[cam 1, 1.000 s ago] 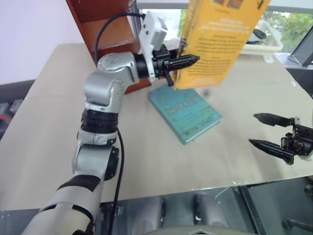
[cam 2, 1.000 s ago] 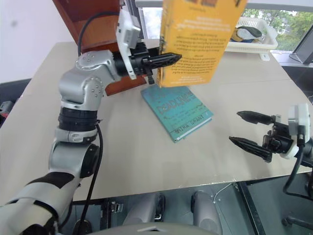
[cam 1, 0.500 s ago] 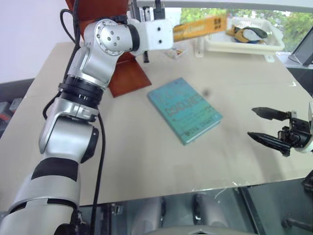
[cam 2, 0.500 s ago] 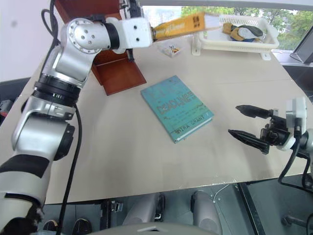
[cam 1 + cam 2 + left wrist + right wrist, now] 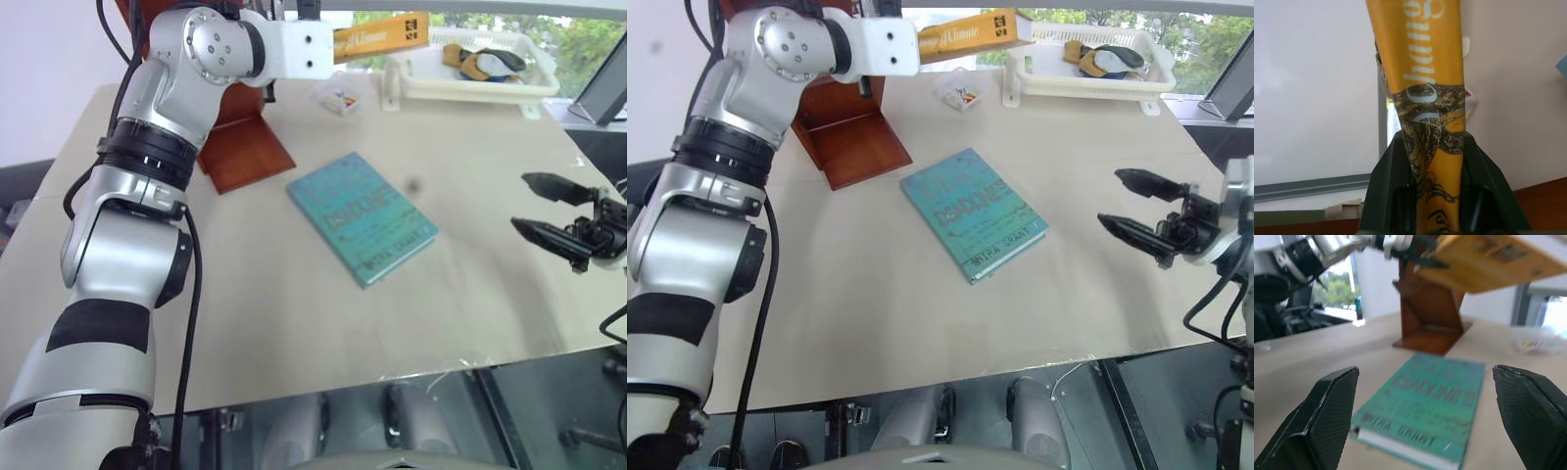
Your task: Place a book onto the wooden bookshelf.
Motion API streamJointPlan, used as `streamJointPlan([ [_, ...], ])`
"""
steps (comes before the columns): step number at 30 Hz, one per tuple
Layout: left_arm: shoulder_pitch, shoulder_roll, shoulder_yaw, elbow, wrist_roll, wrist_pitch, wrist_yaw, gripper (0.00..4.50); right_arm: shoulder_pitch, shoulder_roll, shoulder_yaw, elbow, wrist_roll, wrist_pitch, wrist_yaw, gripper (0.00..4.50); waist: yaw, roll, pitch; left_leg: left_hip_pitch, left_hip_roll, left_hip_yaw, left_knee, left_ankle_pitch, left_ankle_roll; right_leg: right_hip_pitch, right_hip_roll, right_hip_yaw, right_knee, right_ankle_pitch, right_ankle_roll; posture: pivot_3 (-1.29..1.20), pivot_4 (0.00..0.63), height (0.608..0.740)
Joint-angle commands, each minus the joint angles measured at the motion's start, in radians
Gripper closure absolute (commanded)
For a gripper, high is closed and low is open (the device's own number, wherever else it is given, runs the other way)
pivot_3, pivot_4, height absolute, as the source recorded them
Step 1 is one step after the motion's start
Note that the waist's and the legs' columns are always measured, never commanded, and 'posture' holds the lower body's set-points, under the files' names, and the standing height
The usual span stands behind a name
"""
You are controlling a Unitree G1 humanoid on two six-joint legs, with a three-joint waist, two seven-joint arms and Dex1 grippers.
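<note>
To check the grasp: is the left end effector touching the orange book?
Touching. In the left wrist view, both fingers press the book between them.

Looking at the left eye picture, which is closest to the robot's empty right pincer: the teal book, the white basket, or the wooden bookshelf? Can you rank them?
From the right pincer, open above the table's right edge:
1. The teal book, lying flat mid-table, to the pincer's left.
2. The white basket, at the far edge of the table.
3. The wooden bookshelf, at the table's far left.
</note>
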Motion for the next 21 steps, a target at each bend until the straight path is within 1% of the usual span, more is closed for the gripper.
streamJointPlan([
  [1,-0.131,0.024,0.026,0.030,0.056,-0.017,0.108,4.02,-0.030,0.005,-0.025,0.012,0.015,-0.016,0.009,0.00,-0.003,0.000,0.001,-0.001,0.000,0.001,0.000,0.000,0.000,-0.002,0.000,0.001,0.000,0.000,0.000,0.00,0.150,0.740],
  [6,-0.170,-0.028,0.014,0.126,0.053,-0.061,0.163,4.02,-0.038,0.012,-0.015,0.016,0.001,-0.024,0.010,0.00,-0.005,-0.001,0.001,-0.005,-0.001,0.001,-0.002,0.002,-0.003,-0.007,0.000,0.004,0.001,0.000,0.000,0.00,0.150,0.740],
  [9,-0.164,-0.052,0.010,0.154,0.042,-0.073,0.155,4.02,-0.025,0.010,-0.019,0.003,-0.003,-0.026,0.010,0.00,0.005,0.001,0.000,-0.011,-0.001,0.001,-0.001,0.002,-0.004,-0.012,-0.001,0.004,0.002,0.000,0.000,0.00,0.150,0.740],
  [13,-0.130,-0.062,0.005,0.148,0.042,-0.086,0.134,4.02,0.003,0.003,-0.041,-0.020,0.004,-0.021,0.004,0.00,0.015,0.001,0.000,-0.013,-0.003,-0.001,0.000,0.002,-0.003,-0.012,-0.001,0.002,0.001,0.001,0.001,0.00,0.150,0.740],
  [16,-0.133,-0.058,0.007,0.145,0.061,-0.079,0.154,4.02,0.021,0.001,-0.052,-0.031,0.006,-0.023,-0.004,0.00,0.016,0.001,0.000,-0.015,-0.003,-0.002,0.004,0.002,-0.003,-0.012,-0.001,0.002,0.001,0.002,0.003,0.00,0.150,0.740],
  [21,-0.151,-0.014,-0.013,0.125,0.124,-0.039,0.143,4.02,0.021,-0.006,-0.063,-0.024,0.007,-0.023,-0.004,0.00,0.013,0.001,0.000,-0.016,-0.005,-0.001,0.008,0.002,-0.003,-0.012,-0.001,0.003,0.000,0.003,0.005,0.00,0.150,0.740],
])
